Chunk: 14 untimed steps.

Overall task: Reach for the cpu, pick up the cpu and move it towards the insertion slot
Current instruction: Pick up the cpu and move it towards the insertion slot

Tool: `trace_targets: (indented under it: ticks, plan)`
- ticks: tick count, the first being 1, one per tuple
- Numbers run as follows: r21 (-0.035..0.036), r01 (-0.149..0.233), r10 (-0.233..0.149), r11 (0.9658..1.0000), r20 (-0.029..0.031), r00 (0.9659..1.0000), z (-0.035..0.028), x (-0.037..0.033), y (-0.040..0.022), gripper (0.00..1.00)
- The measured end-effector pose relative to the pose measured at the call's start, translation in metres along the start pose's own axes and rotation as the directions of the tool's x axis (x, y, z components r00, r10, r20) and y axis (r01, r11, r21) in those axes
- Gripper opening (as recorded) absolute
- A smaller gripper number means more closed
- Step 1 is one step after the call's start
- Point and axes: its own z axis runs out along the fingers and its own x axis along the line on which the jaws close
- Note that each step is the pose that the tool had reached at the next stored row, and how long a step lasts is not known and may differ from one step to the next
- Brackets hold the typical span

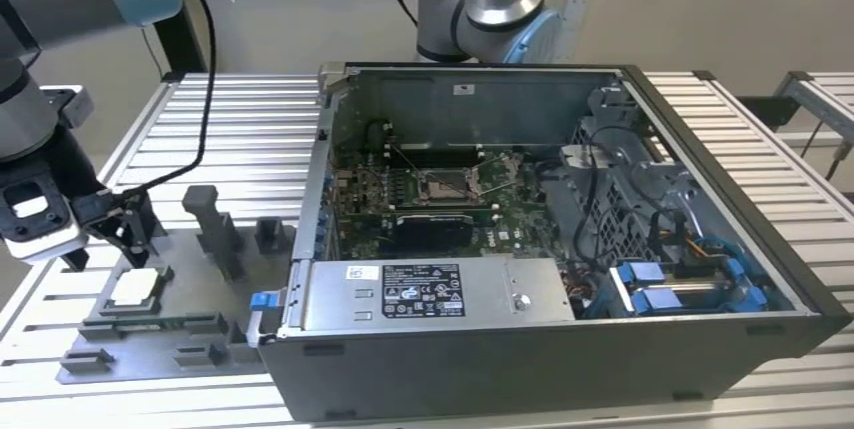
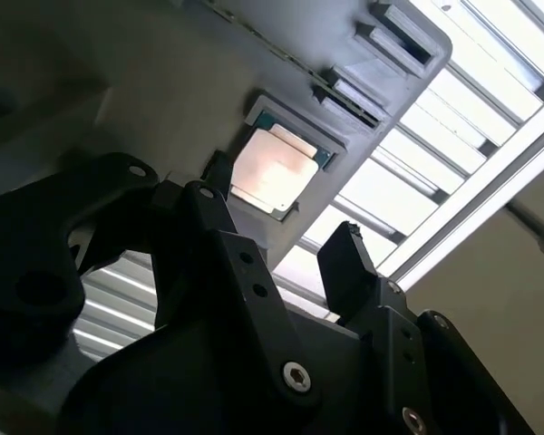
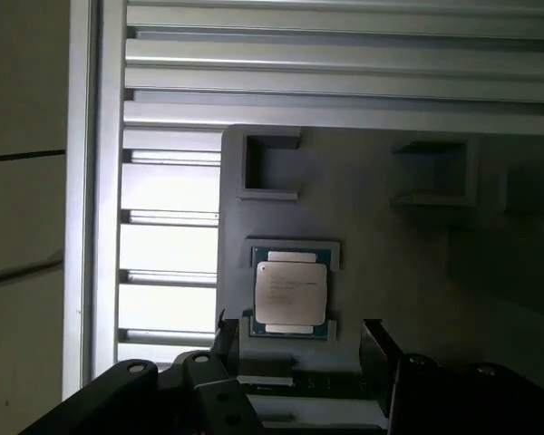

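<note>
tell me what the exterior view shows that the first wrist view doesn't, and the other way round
Exterior view: the open computer case, with the insertion slot on its motherboard and a silver power supply in front.

First wrist view: a close look at the thin green edge of the cpu, and a bare square pocket in the grey fixture.

Both: the cpu lying in that fixture on the slatted table, with the open tool beside it and not gripping it.
</note>
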Motion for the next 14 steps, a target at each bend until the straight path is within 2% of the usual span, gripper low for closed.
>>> trace_targets:
  ticks: [9,14]
  plan:
    - [0.0000,0.000,0.000,1.0000,0.0000,1.0000,0.0120,-0.0003,-0.0008,1.00]
    - [0.0000,0.000,0.000,1.0000,-0.0001,1.0000,0.0127,-0.0003,-0.0008,1.00]
